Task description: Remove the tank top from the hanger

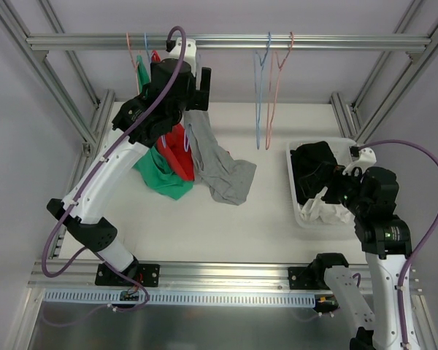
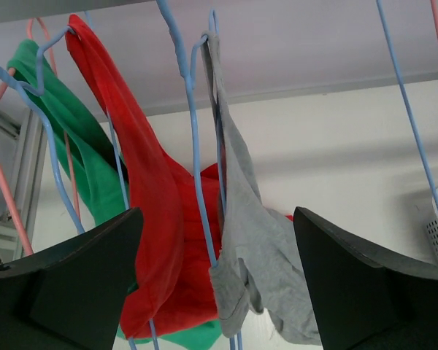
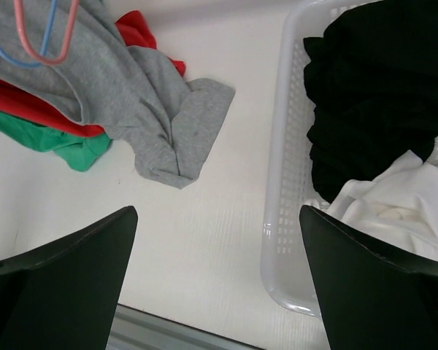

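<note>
White tabletop [image 1: 226, 219], with a white basket [image 1: 298, 213] of black and white cloth at right. The gray tank top [image 1: 223, 171] trails from its blue hanger [image 2: 193, 146], upper left, onto the tabletop. The left pincer [image 2: 217, 219] stands wide apart before it, empty. The right pincer [image 3: 217, 215], likewise apart, grips nothing. Only the left wrist view shows the strap hooked on the hanger.

white basket [image 3: 279, 219] | on table [image 3: 204, 248], right side | holds black cloth [image 3: 372, 95] and white cloth [image 3: 394, 211], touching
</note>
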Controlling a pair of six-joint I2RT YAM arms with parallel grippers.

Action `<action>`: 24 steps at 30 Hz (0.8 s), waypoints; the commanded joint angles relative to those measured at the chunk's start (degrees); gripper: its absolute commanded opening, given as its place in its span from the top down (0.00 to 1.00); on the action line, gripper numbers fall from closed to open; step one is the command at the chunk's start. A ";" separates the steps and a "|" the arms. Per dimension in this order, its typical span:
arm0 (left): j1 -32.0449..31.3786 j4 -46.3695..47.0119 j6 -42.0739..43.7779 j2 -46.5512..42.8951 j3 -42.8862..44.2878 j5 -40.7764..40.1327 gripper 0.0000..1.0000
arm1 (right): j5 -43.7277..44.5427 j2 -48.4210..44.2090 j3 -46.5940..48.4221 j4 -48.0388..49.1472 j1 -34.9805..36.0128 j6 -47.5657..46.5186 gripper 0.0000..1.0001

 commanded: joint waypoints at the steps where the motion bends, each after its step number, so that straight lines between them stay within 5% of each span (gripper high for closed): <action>1: -0.09 1.16 2.97 -2.09 2.62 0.08 0.14 | -5.58 0.61 -0.12 3.30 -0.28 -0.20 0.01; 10: 9.84 1.16 -0.98 1.33 2.44 15.88 0.35 | -10.50 0.53 -1.27 5.59 -0.19 0.15 0.01; 14: 12.04 1.16 -2.83 3.44 4.19 21.44 0.64 | -13.31 -0.09 -0.65 5.68 -0.19 -0.03 0.01; 20: 12.39 1.16 -2.75 5.20 5.60 22.67 0.73 | -13.93 -1.40 -0.83 5.59 -0.28 -0.29 0.01; 24: 12.39 1.16 -3.27 5.12 5.87 22.67 0.99 | -14.46 -1.41 -0.74 5.59 -0.19 -0.29 0.01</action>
